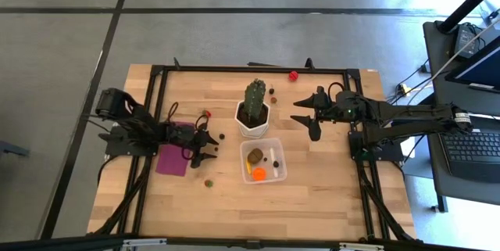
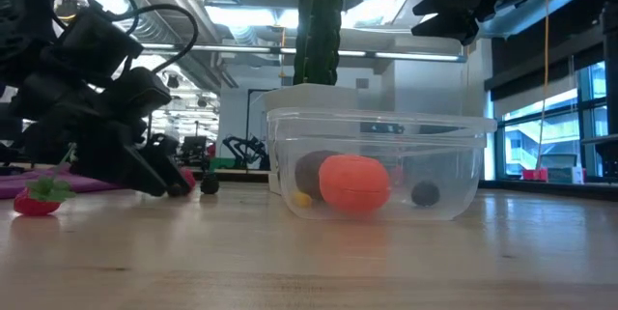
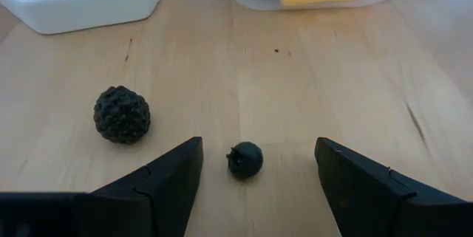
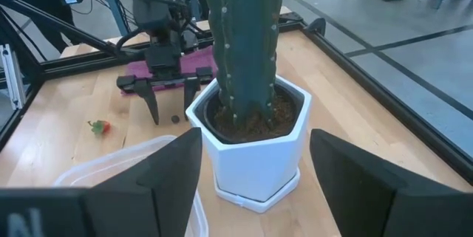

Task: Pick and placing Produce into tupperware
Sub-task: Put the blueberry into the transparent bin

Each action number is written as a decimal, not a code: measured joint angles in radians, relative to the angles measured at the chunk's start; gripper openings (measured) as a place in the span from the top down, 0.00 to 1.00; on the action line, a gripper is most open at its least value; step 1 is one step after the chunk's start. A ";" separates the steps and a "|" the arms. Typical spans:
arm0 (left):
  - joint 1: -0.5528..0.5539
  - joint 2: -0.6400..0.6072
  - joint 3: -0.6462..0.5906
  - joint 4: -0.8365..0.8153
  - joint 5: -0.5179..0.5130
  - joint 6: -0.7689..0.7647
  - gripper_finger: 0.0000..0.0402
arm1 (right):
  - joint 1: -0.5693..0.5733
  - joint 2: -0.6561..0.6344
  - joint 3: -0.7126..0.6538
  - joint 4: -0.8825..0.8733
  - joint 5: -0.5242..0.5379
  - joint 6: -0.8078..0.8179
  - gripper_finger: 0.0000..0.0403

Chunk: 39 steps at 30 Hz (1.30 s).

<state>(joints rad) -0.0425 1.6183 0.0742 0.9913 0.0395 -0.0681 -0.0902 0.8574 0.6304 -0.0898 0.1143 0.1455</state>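
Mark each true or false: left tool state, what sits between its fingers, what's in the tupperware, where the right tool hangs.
1. The left tool is open. True.
2. A small dark berry lies on the table between its fingers. True.
3. The tupperware is empty. False: it already holds an orange piece and other small produce.
4. The right tool hangs over the tupperware. False: it hangs beside the cactus pot, open and holding nothing.
5. The bumpy blackberry is gripped. False: it lies free on the wood.
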 joint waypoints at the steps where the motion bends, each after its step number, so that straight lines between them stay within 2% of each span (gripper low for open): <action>1: 0.000 0.008 0.000 0.011 0.000 0.000 0.36 | 0.000 0.000 0.000 0.000 0.000 0.000 0.37; 9: 0.000 0.030 0.001 0.039 -0.005 0.000 0.42 | 0.000 0.000 0.000 -0.001 0.000 -0.003 0.37; 39: 0.000 0.031 0.001 0.029 -0.030 -0.001 0.87 | 0.000 0.000 0.000 -0.001 0.000 -0.049 0.37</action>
<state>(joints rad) -0.0422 1.6489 0.0750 1.0202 0.0093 -0.0689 -0.0902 0.8574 0.6304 -0.0906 0.1143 0.0963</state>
